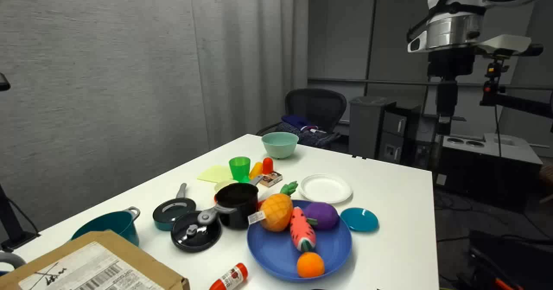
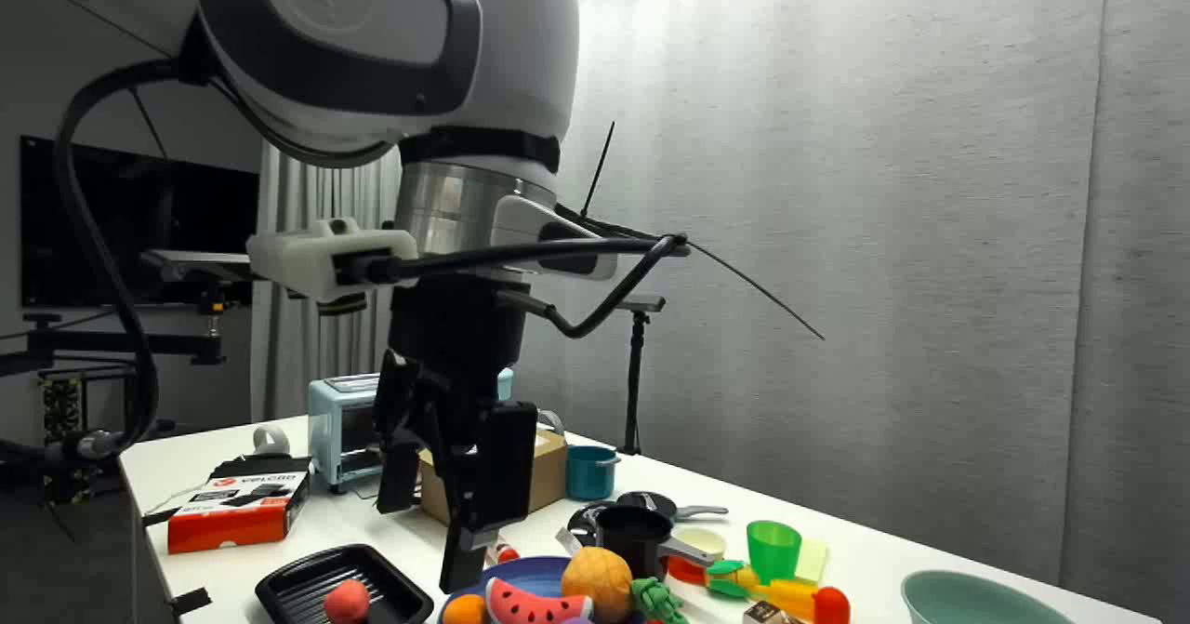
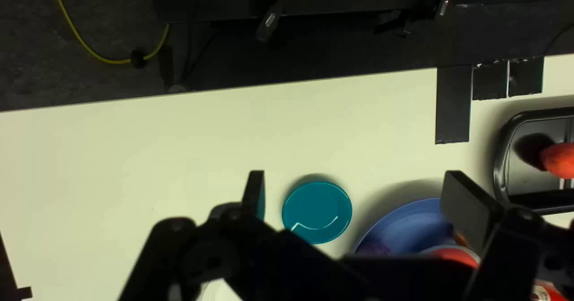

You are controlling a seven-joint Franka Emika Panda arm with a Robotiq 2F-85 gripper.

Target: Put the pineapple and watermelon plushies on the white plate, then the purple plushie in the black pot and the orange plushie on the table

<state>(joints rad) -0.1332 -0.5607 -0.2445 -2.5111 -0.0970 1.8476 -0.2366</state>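
Note:
The orange-yellow pineapple plushie (image 1: 276, 212), the pink watermelon plushie (image 1: 302, 228), the purple plushie (image 1: 322, 215) and the orange plushie (image 1: 310, 265) lie together on a blue plate (image 1: 274, 255). The white plate (image 1: 326, 189) is bare on the table behind it. The black pot (image 1: 242, 210) stands beside the blue plate, its handle pointing away. My gripper (image 3: 356, 186) is open and empty, high above the table. In the wrist view its jaws span a teal dish and the edge of the blue plate; the gripper body hides most of the plushies there.
The teal dish (image 1: 359, 219) lies beside the blue plate. A black lid (image 1: 196, 234), a teal pan (image 1: 173, 212), a red-capped bottle (image 1: 231, 277) and a cardboard box (image 1: 95, 264) stand nearby. A green cup (image 1: 239, 169) and bowl (image 1: 280, 145) are farther back. A black tray (image 2: 307, 587) holds a red toy.

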